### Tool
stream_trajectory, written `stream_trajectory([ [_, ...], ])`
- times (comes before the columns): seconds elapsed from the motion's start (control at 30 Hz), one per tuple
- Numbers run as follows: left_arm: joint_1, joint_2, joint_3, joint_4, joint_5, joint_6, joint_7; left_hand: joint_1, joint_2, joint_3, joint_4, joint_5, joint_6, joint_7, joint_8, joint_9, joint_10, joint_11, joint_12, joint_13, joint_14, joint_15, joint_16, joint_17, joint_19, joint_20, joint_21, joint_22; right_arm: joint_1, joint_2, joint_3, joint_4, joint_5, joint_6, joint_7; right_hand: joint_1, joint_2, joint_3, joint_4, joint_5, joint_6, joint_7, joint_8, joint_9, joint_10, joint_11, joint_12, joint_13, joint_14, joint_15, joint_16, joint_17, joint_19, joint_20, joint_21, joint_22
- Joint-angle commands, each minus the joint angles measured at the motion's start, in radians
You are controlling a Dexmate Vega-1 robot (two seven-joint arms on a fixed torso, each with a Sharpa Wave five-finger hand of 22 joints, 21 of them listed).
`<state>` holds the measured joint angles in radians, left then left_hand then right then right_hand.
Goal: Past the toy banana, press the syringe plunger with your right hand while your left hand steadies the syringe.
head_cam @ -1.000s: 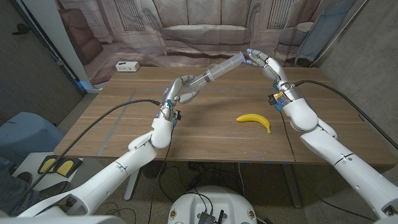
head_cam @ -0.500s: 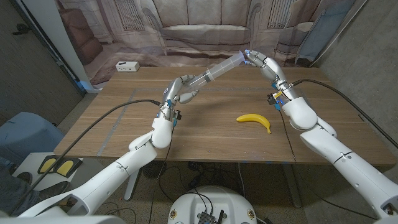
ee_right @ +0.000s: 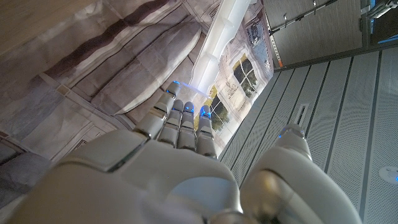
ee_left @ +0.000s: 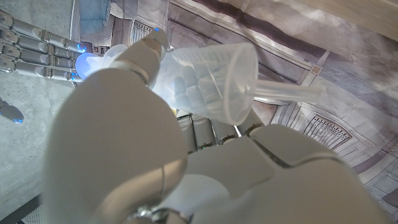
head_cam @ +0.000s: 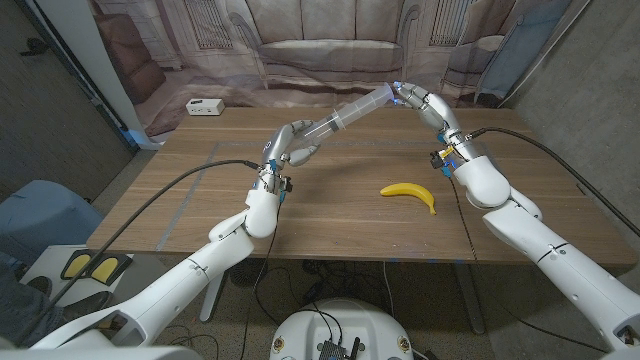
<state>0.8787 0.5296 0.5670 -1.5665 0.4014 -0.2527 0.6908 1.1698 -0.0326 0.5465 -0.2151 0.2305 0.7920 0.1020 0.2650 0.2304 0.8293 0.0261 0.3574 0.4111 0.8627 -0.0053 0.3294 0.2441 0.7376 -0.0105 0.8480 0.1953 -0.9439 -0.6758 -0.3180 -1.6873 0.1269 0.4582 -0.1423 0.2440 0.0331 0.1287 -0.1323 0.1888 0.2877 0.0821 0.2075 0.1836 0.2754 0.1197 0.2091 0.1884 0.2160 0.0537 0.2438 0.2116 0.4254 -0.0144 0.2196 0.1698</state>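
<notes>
Syringe (head_cam: pixel 352 112) aloft between left hand (head_cam: pixel 291 145), right hand (head_cam: pixel 418 100); banana (head_cam: pixel 410 194) well below.

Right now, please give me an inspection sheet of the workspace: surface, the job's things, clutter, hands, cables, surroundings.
Surface: wooden table, bare wood over most of it.
Job's things: clear syringe held tilted in the air above the table's far part; toy banana lying on the table near the right arm.
Clutter: small white box at the far left corner.
Hands: left hand grips the syringe barrel; right hand has its fingertips at the plunger end.
Cables: black cable along the left arm, another by the right arm.
Surroundings: printed backdrop showing a sofa behind the table.
</notes>
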Motion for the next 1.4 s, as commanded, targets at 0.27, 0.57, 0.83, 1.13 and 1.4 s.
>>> stream_trajectory([
  [0.27, -0.013, 0.000, 0.007, 0.022, 0.009, -0.035, 0.016, 0.161, 0.174, 0.043, 0.044, 0.003, 0.119, -0.045, 0.004, 0.005, 0.082, -0.072, -0.002, 0.008, 0.115, -0.128, 0.004, 0.003, 0.004, -0.007, 0.015, -0.001, 0.014, 0.004, -0.007, 0.022, 0.019, -0.013, 0.004, 0.007, 0.006, 0.007, 0.000, 0.002, -0.003, -0.003, -0.004, 0.006, -0.003, 0.002, -0.004, 0.004, -0.002, 0.004, -0.008, 0.001, 0.005, 0.004, -0.009, 0.004],
  [0.57, -0.005, 0.002, 0.001, 0.016, 0.011, -0.037, 0.023, 0.162, 0.172, 0.042, 0.042, 0.002, 0.126, -0.048, 0.005, 0.005, 0.088, -0.070, -0.002, 0.010, 0.119, -0.132, 0.007, 0.005, 0.002, -0.010, 0.022, -0.002, 0.028, 0.006, -0.016, 0.037, 0.030, -0.016, 0.012, 0.007, 0.009, 0.008, 0.001, 0.002, -0.004, -0.002, -0.005, 0.006, -0.002, 0.003, -0.004, 0.004, 0.000, 0.006, -0.009, 0.002, 0.006, 0.006, -0.010, 0.004],
  [0.83, 0.000, 0.003, -0.002, 0.010, 0.010, -0.032, 0.022, 0.162, 0.171, 0.042, 0.042, 0.002, 0.127, -0.049, 0.003, 0.006, 0.089, -0.072, -0.004, 0.013, 0.121, -0.133, 0.008, 0.005, 0.001, -0.012, 0.028, -0.003, 0.015, 0.008, -0.013, 0.028, 0.022, 0.000, -0.003, 0.008, 0.009, 0.009, 0.001, 0.002, -0.001, -0.002, -0.004, 0.006, 0.000, 0.003, -0.004, 0.004, 0.002, 0.005, -0.010, 0.001, 0.010, 0.007, -0.010, 0.004],
  [1.13, -0.001, 0.001, -0.002, 0.016, 0.007, -0.040, 0.022, 0.161, 0.171, 0.042, 0.043, 0.002, 0.128, -0.049, 0.001, 0.006, 0.089, -0.072, -0.006, 0.016, 0.120, -0.134, 0.008, 0.005, 0.000, -0.013, 0.034, -0.004, 0.008, 0.002, -0.013, 0.009, 0.012, -0.011, -0.005, 0.009, 0.012, 0.011, 0.001, 0.001, 0.010, -0.002, -0.001, 0.006, 0.009, 0.000, -0.002, 0.004, 0.010, 0.004, -0.008, 0.002, 0.015, 0.006, -0.009, 0.004],
  [1.4, -0.004, 0.000, -0.003, 0.020, 0.008, -0.043, 0.023, 0.160, 0.172, 0.042, 0.044, 0.002, 0.127, -0.049, 0.000, 0.006, 0.089, -0.072, -0.008, 0.018, 0.120, -0.132, 0.008, 0.006, -0.002, -0.012, 0.038, -0.005, 0.012, 0.002, -0.016, 0.010, 0.011, -0.016, -0.002, 0.009, 0.013, 0.011, 0.001, 0.001, 0.013, -0.003, -0.001, 0.006, 0.013, 0.000, -0.001, 0.004, 0.013, 0.003, -0.009, 0.002, 0.021, 0.009, -0.009, 0.004],
])
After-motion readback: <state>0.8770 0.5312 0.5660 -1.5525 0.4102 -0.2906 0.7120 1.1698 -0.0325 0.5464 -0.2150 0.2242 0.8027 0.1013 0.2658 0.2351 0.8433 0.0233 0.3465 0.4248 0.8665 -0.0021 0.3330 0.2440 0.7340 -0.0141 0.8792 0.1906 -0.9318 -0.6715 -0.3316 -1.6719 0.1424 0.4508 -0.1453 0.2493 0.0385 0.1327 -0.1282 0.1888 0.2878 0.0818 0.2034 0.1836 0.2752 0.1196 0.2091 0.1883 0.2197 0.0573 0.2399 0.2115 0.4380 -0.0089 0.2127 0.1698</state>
